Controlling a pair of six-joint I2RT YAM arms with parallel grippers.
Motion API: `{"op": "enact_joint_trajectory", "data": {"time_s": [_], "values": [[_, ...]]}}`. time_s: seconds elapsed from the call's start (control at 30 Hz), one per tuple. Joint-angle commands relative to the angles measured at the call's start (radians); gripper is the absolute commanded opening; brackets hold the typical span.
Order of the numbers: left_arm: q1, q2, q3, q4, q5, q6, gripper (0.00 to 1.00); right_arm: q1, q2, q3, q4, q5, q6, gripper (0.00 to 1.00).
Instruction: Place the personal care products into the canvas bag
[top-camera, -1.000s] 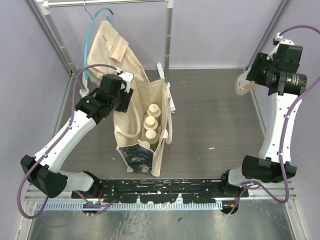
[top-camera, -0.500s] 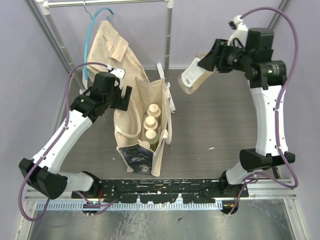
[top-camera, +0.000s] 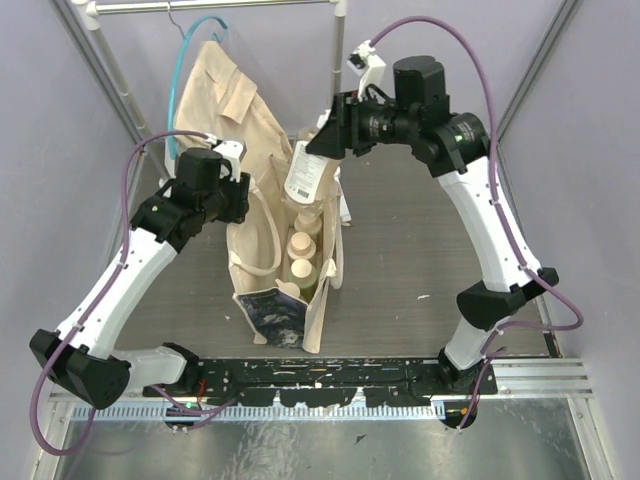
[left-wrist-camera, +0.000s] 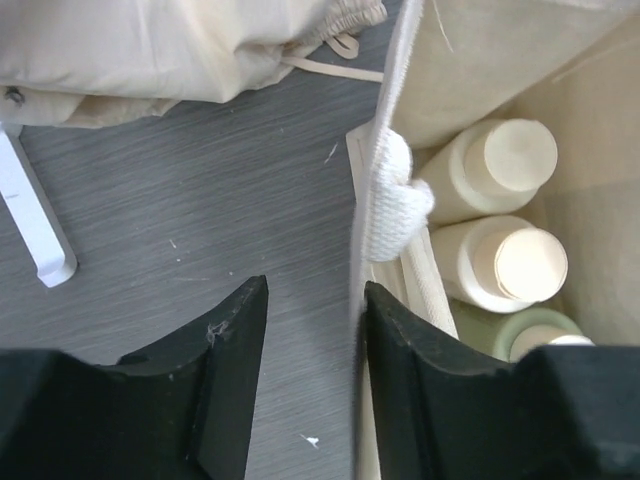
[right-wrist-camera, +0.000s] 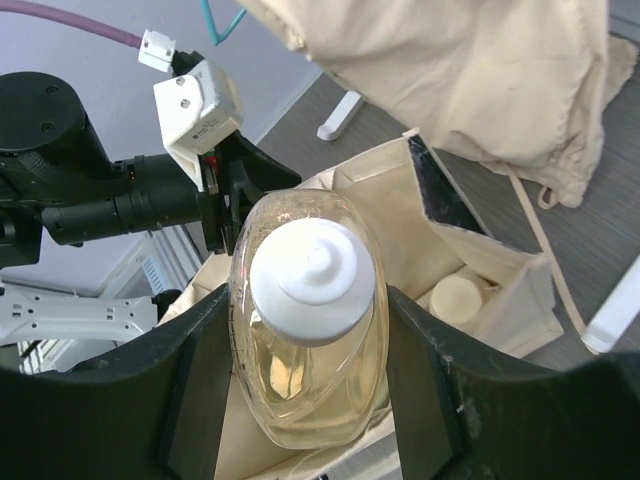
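Note:
The cream canvas bag (top-camera: 250, 250) stands open in the middle of the floor, its dark printed panel (top-camera: 270, 315) at the near end. Cream-capped bottles (top-camera: 300, 245) and a yellow-green one (left-wrist-camera: 520, 335) stand inside. My right gripper (top-camera: 318, 160) is shut on a clear amber bottle (top-camera: 305, 178) with a white top (right-wrist-camera: 305, 280), held above the bag's far end. My left gripper (left-wrist-camera: 312, 330) is open and straddles the bag's left wall (left-wrist-camera: 385, 120) next to a handle (left-wrist-camera: 395, 195). Its right finger (left-wrist-camera: 420, 360) is inside the bag.
A tan shirt (top-camera: 225, 90) on a teal hanger hangs from a metal rack behind the bag. The rack's pole (top-camera: 338, 70) and white foot (left-wrist-camera: 35, 225) stand close to the bag. Purple walls enclose the sides and back.
My right arm has swung left from the far right wall, carrying the amber bottle to above the bag's far end. My left gripper has shifted slightly at the bag's left rim.

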Motion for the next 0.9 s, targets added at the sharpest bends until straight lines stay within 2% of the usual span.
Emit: {"op": "enact_joint_trajectory", "data": {"time_s": [0.0,0.17,0.33,0.57,0.87], "values": [[0.003,-0.022,-0.039,0.002,0.059,-0.019,0.44,0.066,0.014,0.031,0.188,-0.005,0.02,0.01],[0.003,-0.05,-0.086,0.006,0.052,-0.033,0.25,0.13,0.077,0.021,0.183,0.046,-0.012,0.01],[0.003,-0.085,-0.099,-0.02,0.003,-0.03,0.01,0.173,0.128,0.009,0.211,0.059,-0.013,0.01],[0.003,-0.111,-0.096,-0.039,0.007,-0.037,0.0,0.226,0.175,-0.02,0.236,0.117,-0.005,0.01],[0.002,-0.106,-0.082,-0.054,0.033,-0.022,0.0,0.358,0.152,-0.158,0.323,0.398,-0.001,0.01]]}}
